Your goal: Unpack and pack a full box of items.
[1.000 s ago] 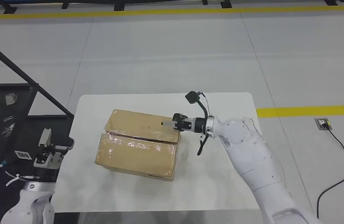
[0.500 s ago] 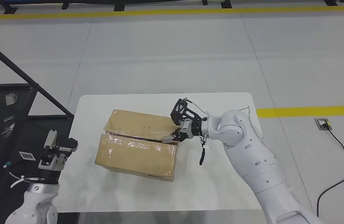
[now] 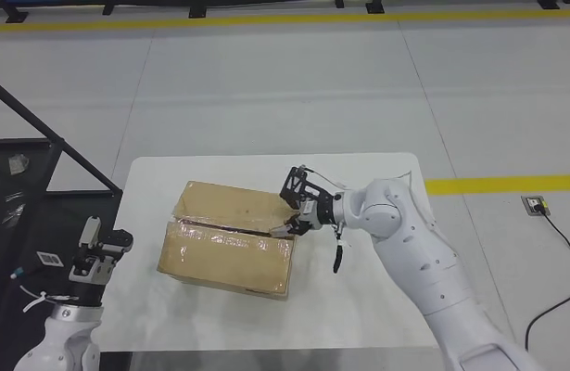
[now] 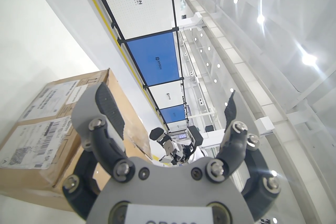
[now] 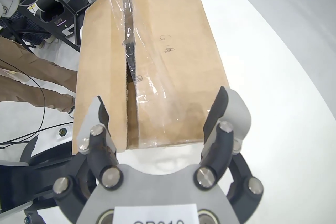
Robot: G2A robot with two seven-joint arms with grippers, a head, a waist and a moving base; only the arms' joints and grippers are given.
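Note:
A brown cardboard box point(image 3: 231, 236) lies on the white table point(image 3: 377, 306), its two top flaps meeting at a seam point(image 5: 130, 57) covered in slit clear tape, with a narrow dark gap between them. My right gripper point(image 3: 292, 211) hovers at the box's right end, open; in the right wrist view the right gripper point(image 5: 162, 109) straddles the end of the far flap, fingers apart and holding nothing. My left gripper point(image 3: 101, 249) stands off the table's left edge, open and empty. In the left wrist view the left gripper point(image 4: 168, 107) points up past the labelled end of the box point(image 4: 52, 117).
A black metal rack point(image 3: 25, 195) stands left of the table beside the left arm. Bare table top lies right of and in front of the box. The table's rounded edge point(image 5: 302, 72) runs close along the box's far side.
The right wrist has rotated and dipped, turning its gripper while it stays over the box's right end. The left gripper has drifted slightly towards the table.

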